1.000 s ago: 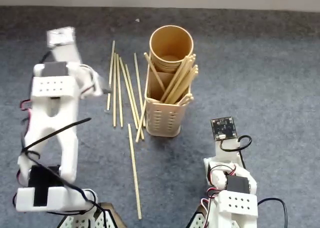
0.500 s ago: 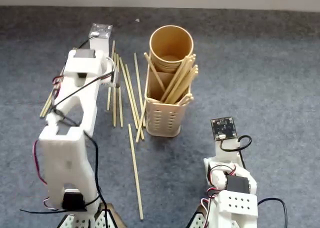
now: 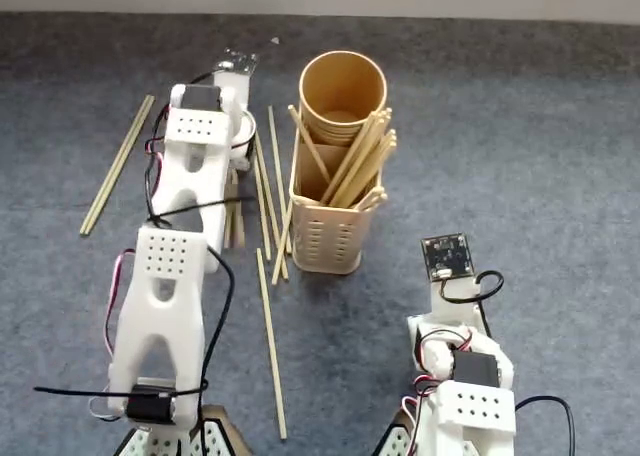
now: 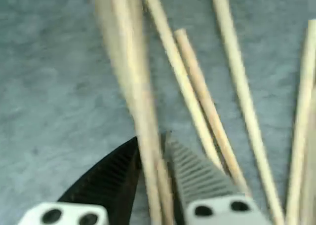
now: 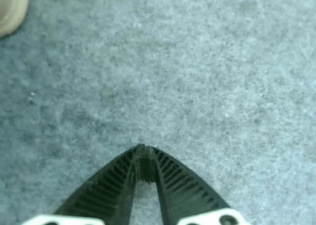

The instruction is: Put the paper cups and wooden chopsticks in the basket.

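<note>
Jaws of left gripper (image 4: pixel 151 137) pinched on wooden chopsticks (image 4: pixel 132 87), right gripper (image 5: pixel 144 150) clenched over grey carpet (image 5: pixel 207 62), paper cups (image 3: pixel 342 88) in basket (image 3: pixel 330 238).

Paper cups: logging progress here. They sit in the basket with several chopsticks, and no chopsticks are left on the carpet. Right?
Not quite. The paper cups do sit in the basket with several chopsticks, but the high view shows more lying on the carpet: a loose pair and several chopsticks near the basket.
</note>
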### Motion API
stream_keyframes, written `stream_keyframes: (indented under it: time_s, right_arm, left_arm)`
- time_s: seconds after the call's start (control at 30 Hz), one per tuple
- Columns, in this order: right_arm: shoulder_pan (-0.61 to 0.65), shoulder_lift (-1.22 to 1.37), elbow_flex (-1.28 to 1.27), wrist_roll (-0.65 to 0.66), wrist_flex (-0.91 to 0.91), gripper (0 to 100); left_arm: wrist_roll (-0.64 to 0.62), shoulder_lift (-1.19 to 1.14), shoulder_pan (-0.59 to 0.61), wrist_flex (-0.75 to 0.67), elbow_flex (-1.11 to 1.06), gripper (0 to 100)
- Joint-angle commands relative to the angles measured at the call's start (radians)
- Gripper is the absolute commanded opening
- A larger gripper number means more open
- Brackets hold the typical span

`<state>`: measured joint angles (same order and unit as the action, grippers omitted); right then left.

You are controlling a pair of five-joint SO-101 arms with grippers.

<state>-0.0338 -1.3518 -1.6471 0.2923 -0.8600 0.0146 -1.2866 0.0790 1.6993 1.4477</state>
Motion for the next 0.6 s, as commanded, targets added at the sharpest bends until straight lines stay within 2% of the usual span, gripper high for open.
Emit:
stream_keyframes:
  time_s: [0.0,0.3,0.57]
  right_arm:
    - [0.01,-0.01,-0.001,0.011,0.016,0.5]
    - [0.01,-0.01,-0.001,0.011,0.016,0.5]
    - [0.01,-0.01,-0.001,0.011,0.016,0.5]
  left_arm:
    - [0.012,-0.004,0.004,0.081,0.216,1]
    - [-0.026,0.268,-0.022,0.081,0.216,1]
    - [-0.031,0.685,-0.236,0.081,0.213,0]
